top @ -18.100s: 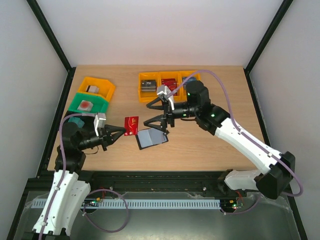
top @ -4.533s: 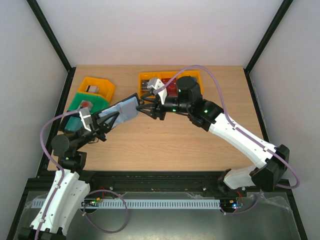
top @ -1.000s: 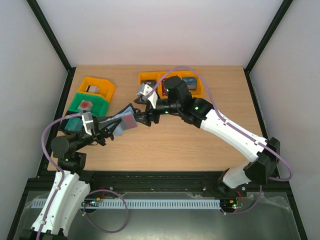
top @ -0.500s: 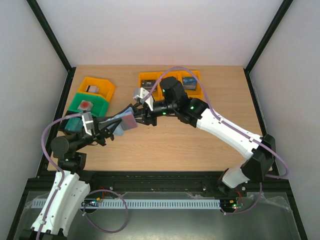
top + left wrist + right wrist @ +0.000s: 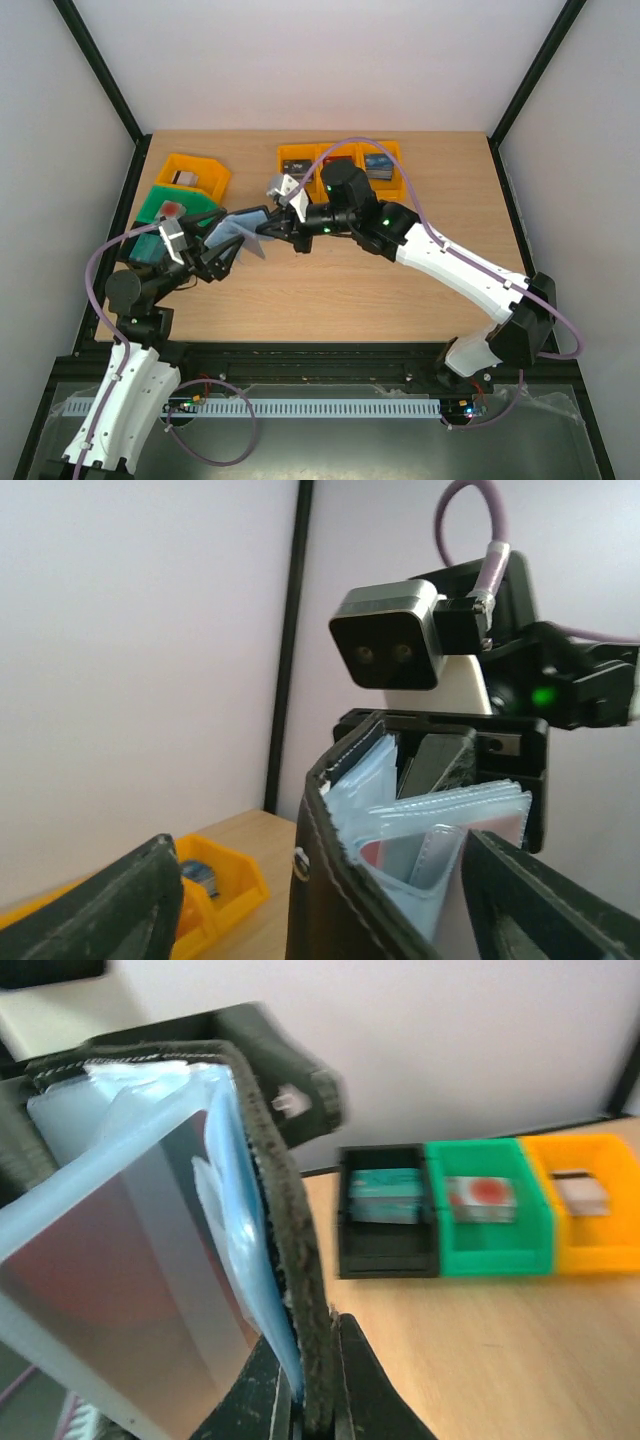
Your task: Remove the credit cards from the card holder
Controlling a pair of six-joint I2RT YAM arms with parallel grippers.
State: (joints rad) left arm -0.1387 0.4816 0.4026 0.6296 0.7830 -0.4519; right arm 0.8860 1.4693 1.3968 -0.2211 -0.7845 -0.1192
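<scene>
The black card holder [image 5: 238,226] hangs in the air over the table's left half, opened out so its grey-blue clear pockets show. My right gripper [image 5: 264,228] is shut on one edge of its cover [image 5: 292,1250], seen edge-on between the two black fingers [image 5: 358,1385]. A reddish credit card [image 5: 115,1285] sits inside a clear pocket. My left gripper [image 5: 220,258] is open. In the left wrist view the card holder [image 5: 325,880] stands between the wide-apart fingers [image 5: 135,905] without being clamped. A bit of red shows in its pockets.
An orange bin [image 5: 195,174] and a green bin [image 5: 180,207] stand at the left, with a black bin [image 5: 386,1215] beside the green one. A three-part orange bin [image 5: 341,163] with cards in it stands at the back centre, behind the right arm.
My left gripper has opened and let go of the card holder. My right gripper has shut on the holder's edge. The holder now sits slightly higher and further left.
</scene>
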